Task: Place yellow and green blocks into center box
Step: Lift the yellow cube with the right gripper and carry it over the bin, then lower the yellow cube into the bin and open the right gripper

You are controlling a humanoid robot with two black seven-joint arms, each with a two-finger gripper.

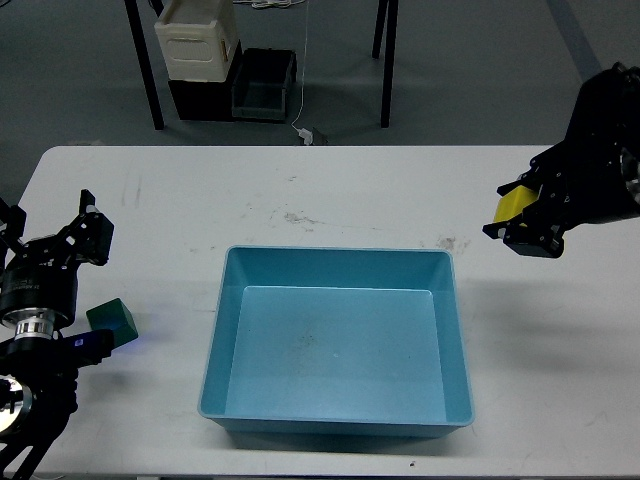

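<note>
The center box point(337, 345), a wide shallow tray of light blue plastic with sloped walls and a rounded rim, sat on the white counter point(300, 195) close to its near edge, and its smooth floor held nothing but faint scuffs. Bare counter lay open on every side of the box: a broad strip beyond its far rim, marked with grey smudges, and clear stretches to its left and right.

To the right of the box and above counter level, the right gripper point(522, 215) hung in the air with its black fingers closed on the yellow block point(514, 204), a small bright cube showing between them. It stood well apart from the box's right rim, with its shadow on the counter below.

To the left of the box, the green block point(112, 317), a small dark cube with crisp edges, rested on the counter, well clear of the box wall. The left gripper point(50, 232) was beyond and to the left of that block, its dark angular fingers spread apart and holding nothing.

Past the counter's far edge, beyond the box, a cream-white container point(196, 42) and a small dark bin point(262, 88) stood on the grey floor between black legs.
</note>
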